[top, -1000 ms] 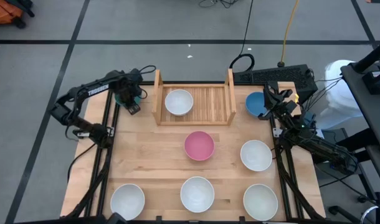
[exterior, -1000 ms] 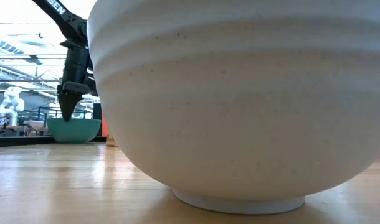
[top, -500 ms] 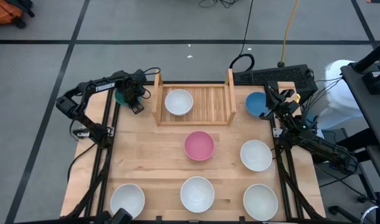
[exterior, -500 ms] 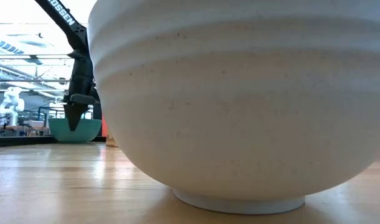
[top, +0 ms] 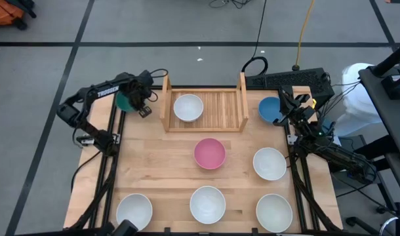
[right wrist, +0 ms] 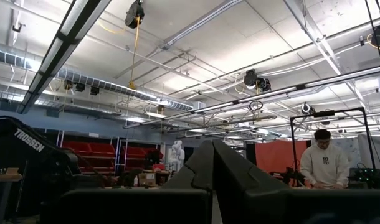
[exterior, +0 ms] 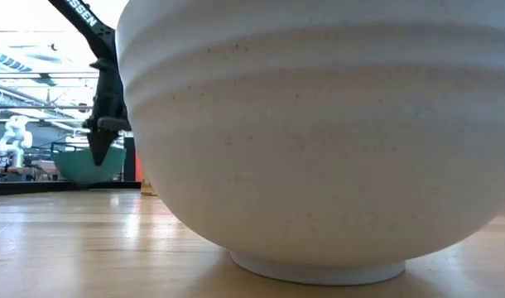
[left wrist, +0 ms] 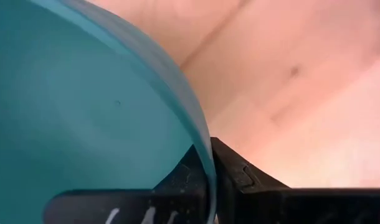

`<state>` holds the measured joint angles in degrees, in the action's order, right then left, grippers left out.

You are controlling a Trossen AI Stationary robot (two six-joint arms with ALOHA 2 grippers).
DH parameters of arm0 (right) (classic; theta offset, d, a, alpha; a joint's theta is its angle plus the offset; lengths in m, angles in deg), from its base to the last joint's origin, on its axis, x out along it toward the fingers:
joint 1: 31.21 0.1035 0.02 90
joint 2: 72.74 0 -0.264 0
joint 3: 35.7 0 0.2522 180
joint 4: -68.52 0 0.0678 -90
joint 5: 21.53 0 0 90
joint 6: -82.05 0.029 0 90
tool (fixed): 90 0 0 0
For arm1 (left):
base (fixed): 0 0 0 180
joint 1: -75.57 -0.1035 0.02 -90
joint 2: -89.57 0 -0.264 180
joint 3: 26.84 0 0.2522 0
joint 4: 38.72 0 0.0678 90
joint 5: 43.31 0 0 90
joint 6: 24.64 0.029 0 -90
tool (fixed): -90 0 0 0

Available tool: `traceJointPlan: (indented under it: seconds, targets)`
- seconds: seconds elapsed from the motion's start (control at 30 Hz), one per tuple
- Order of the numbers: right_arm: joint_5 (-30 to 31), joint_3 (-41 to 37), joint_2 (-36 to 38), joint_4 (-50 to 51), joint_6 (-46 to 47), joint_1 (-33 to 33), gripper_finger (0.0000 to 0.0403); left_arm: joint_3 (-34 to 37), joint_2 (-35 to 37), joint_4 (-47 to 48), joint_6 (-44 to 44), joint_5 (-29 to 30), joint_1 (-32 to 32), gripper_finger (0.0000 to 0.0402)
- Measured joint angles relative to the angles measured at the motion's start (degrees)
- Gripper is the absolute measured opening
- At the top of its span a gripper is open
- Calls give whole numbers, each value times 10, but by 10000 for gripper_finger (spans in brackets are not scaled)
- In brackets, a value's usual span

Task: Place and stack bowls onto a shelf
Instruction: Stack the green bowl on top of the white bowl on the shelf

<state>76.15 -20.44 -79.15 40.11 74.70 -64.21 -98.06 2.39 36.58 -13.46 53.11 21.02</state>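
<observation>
Okay, my left gripper [top: 140,105] is pinched on the teal bowl [top: 126,99]'s rim, seemingly just off the counter [top: 160,164], beside the shelf [top: 220,108] holding one white bowl [top: 188,107]; right gripper [top: 286,105] closed, empty.

A large industrial lab or workshop hall: exposed ceiling trusses [right wrist: 196,25], ducts and strip lights [right wrist: 78,25] hang overhead, with red storage racks [right wrist: 124,158] along the far wall. A person in a light hoodie [right wrist: 324,163] works at a station in the background. The wooden desk [top: 160,164] stands on a grey floor marked with black tape lines [top: 69,65].
</observation>
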Motion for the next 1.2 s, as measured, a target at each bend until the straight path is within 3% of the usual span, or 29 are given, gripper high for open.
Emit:
traceJointPlan:
  seconds: [0.17,0.37,0.67,0.97,1.2]
  targets:
    - [0,0,0,2,0,0,0,-74,24,104,-17,46,3,4]
    - [0,0,0,4,-9,0,0,-219,29,206,-28,48,22,4]
    - [0,0,0,4,-10,0,0,-448,21,279,-72,31,94,4]
    - [0,0,0,4,-9,0,0,-647,-63,285,-96,25,172,4]
    - [0,0,0,4,-9,0,0,-743,-164,284,-54,7,211,4]
